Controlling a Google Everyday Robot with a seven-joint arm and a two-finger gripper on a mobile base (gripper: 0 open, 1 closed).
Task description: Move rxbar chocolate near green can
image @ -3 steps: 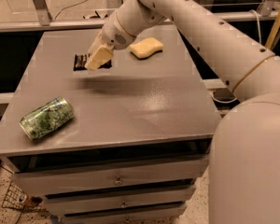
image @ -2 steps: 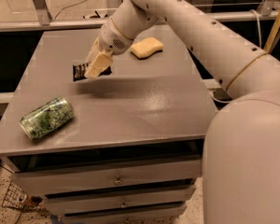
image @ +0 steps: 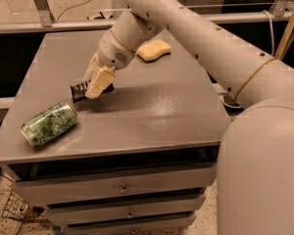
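**Carrying the bar down to the can**

Since a second ago we are swinging our big cream-white jointed arm [image: 196, 31] toward the front left of the table, and the bar is travelling with it; the can and sponge are lying where they were.

We are working over a grey flat-topped cabinet table [image: 157, 111]. The green can [image: 49, 124], a leafy-patterned drink can with silvery ends, is lying on its side near the front left corner. Its long axis is running diagonally, and its upper end is pointing toward our tool. The yellow soft sponge [image: 154, 49] is sitting well apart at the back.

Our tan two-finger gripper [image: 99, 82] is hanging just up and right of the can, clenched on the rxbar chocolate [image: 80, 90], a small flat bar in a dark brown-black wrapper. The bar is sticking out leftward from the fingers, its free end just beside the can's silvery end. We cannot tell whether it is touching the tabletop.

We are judging the bar near enough already, so the coming move is lowering and letting go without nudging the can, which could roll.
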